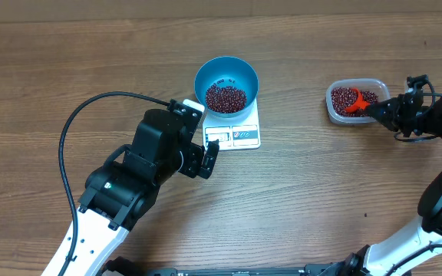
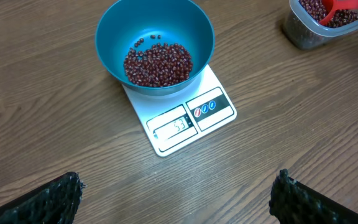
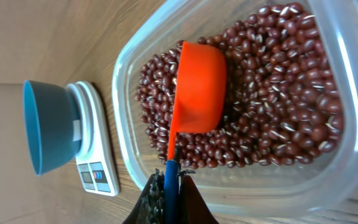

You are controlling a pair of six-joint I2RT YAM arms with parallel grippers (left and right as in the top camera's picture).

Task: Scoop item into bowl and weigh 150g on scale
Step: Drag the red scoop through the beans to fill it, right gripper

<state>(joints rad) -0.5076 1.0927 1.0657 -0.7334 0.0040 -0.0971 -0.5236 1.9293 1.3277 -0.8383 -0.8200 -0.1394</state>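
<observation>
Clamping the scoop (image 3: 201, 87) by its handle, the right gripper (image 3: 169, 186) rests the cup among beans (image 3: 272, 81) in the tub (image 3: 328, 180), while the left gripper (image 2: 176, 202) hangs with jaws wide apart near the scale (image 2: 213, 102), which carries the partly filled bowl (image 2: 114, 37).

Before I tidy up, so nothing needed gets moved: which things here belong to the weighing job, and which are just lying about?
Job: beans, bowl, scale, tub, scoop, right gripper.
Lying about: nothing; left gripper idle, open.
</observation>
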